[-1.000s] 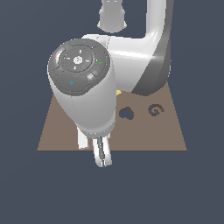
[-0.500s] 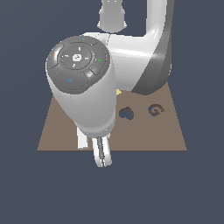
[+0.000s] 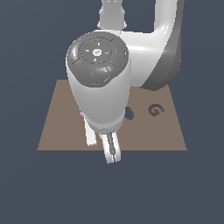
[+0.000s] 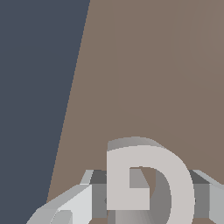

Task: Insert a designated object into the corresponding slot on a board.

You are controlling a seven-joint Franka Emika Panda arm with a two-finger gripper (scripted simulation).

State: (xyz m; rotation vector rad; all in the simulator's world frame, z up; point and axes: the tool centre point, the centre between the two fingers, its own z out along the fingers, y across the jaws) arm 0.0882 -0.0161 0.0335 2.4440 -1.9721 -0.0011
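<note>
Gripper (image 4: 144, 210) clamped on the off-white G piece (image 4: 148, 179), piece raised between the fingers (image 4: 70, 205) above the brown board (image 3: 61, 127), G-shaped slot (image 3: 155, 109) well apart toward the exterior view's right, heart-shaped cut-out (image 3: 129, 114) beside it

Off-white G piece (image 4: 148, 183) sits between the fingers above the brown board (image 3: 61, 127); dark G-shaped slot (image 3: 155, 109) lies open.

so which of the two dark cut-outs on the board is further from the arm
The G-shaped slot, nearer the exterior view's right edge of the board; the other cut-out sits against the arm.
</note>
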